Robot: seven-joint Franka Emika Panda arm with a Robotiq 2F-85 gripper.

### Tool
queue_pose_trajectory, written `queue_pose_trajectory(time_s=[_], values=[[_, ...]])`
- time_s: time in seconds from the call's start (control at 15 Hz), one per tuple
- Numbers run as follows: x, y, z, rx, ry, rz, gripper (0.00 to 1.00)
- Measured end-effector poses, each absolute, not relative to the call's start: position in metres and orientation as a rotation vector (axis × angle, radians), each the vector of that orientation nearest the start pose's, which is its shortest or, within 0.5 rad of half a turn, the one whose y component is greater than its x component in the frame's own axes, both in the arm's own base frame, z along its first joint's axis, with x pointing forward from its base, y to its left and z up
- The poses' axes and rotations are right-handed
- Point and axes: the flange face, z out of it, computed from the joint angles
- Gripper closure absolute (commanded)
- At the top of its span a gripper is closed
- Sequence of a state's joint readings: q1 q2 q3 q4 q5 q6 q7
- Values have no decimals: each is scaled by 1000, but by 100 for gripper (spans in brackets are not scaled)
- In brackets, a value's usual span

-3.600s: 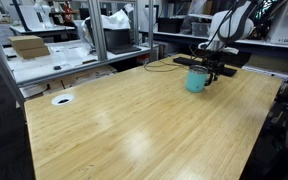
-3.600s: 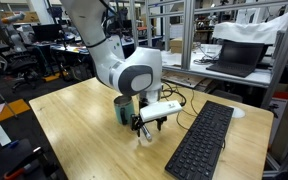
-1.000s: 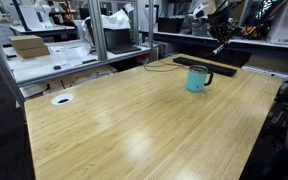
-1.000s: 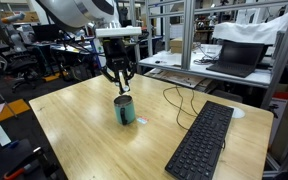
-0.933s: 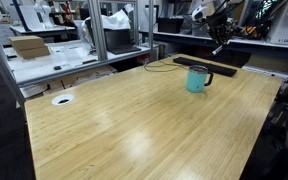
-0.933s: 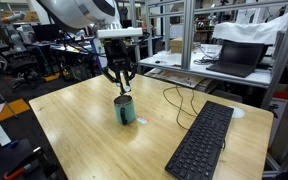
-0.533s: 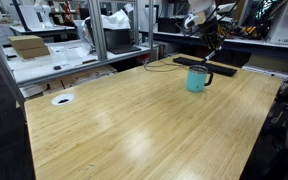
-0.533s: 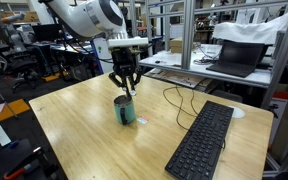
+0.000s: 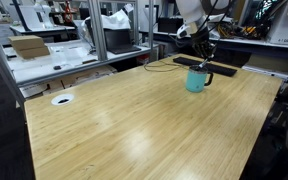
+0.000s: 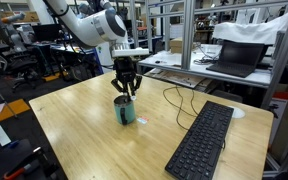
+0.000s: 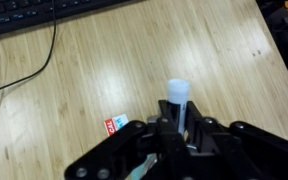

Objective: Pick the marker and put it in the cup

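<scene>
The drop is in hand: the gripper (image 10: 126,91) hangs just above the cup (image 10: 125,111) on the table (image 10: 79,127), jaws pinching the marker (image 11: 178,98), so the next move calls for centring over the rim, lowering and releasing.
</scene>
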State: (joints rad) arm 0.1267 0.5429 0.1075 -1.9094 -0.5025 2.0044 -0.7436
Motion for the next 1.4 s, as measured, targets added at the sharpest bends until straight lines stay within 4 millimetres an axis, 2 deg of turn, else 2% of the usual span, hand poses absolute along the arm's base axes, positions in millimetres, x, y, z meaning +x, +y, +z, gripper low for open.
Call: queue_pose_trajectory(time_s=[0.07, 0.13, 0.27, 0.67, 0.8, 1.0, 1.2, 1.4], values=[[572, 108, 184, -2593, -1966, 837, 85], [572, 110, 181, -2585, -1971, 839, 55], [572, 115, 178, -2568, -1984, 843, 50], [571, 120, 174, -2524, -2018, 848, 6], [572, 119, 175, -2496, -2036, 838, 0], [579, 109, 186, -2458, -2038, 769, 0], [586, 88, 211, -2439, -2006, 621, 0], [586, 63, 233, -2429, -1961, 476, 0]])
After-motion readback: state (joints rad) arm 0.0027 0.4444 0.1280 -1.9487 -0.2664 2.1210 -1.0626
